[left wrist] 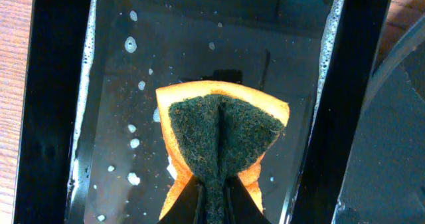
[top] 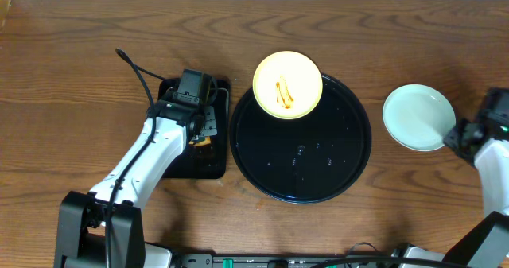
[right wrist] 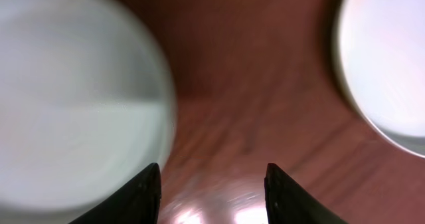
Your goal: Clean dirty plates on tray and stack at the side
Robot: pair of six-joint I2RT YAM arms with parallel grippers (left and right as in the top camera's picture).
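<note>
A pale yellow plate (top: 287,85) with orange-brown sauce streaks sits on the upper left rim of the round black tray (top: 334,172). A pale mint plate (top: 419,117) lies on the table right of the tray. It fills the left of the right wrist view (right wrist: 73,98), blurred. My left gripper (top: 200,135) is shut on an orange sponge with a dark green scouring pad (left wrist: 219,131), pinched and folded between the fingers (left wrist: 212,187). My right gripper (top: 463,133) is open and empty just right of the mint plate, with bare wood between its fingers (right wrist: 212,171).
A small rectangular black tray (top: 213,166) left of the round tray holds water with foam specks (left wrist: 113,84); the sponge hangs over it. The round tray's rim shows at the right of the left wrist view (left wrist: 398,117). Another pale round shape (right wrist: 392,58) is blurred at the right.
</note>
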